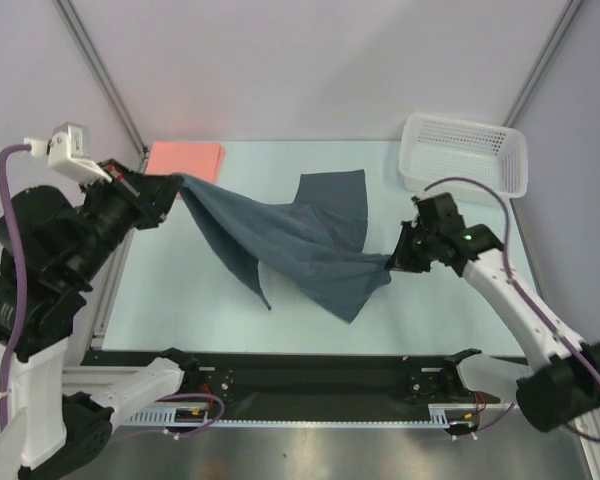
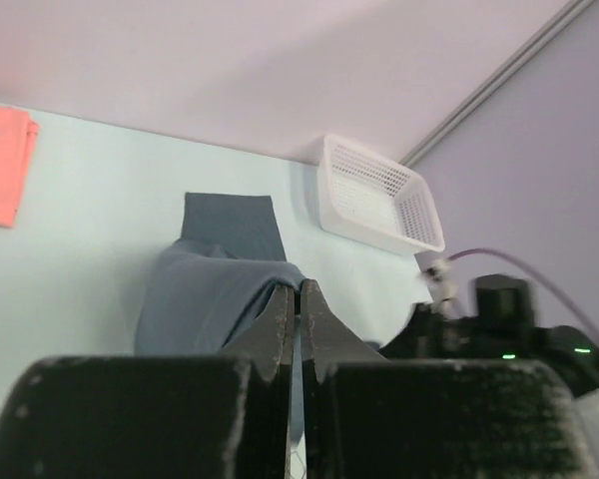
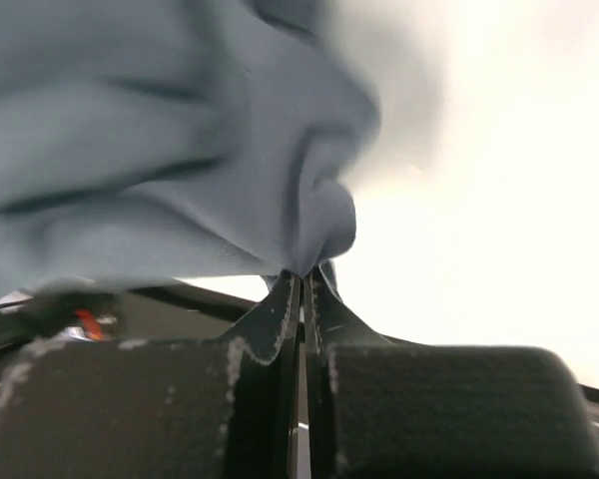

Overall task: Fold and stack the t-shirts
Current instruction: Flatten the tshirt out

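The dark slate blue-grey t-shirt (image 1: pixel 300 240) hangs stretched between my two grippers above the table, its lower part draping down onto the surface. My left gripper (image 1: pixel 177 186) is shut on the shirt's left end; the cloth (image 2: pixel 215 294) runs from the jaw tips (image 2: pixel 299 287) in the left wrist view. My right gripper (image 1: pixel 392 258) is shut on the right end; bunched cloth (image 3: pixel 200 160) sits at its tips (image 3: pixel 306 274). The salmon-pink t-shirt (image 1: pixel 187 158) lies as a folded rectangle at the far left, also showing in the left wrist view (image 2: pixel 2 165).
A white plastic mesh basket (image 1: pixel 465 155) stands at the back right corner; it also shows in the left wrist view (image 2: pixel 377 195). The pale green table surface (image 1: pixel 180 300) ends at a black rail along the near edge (image 1: pixel 310 375).
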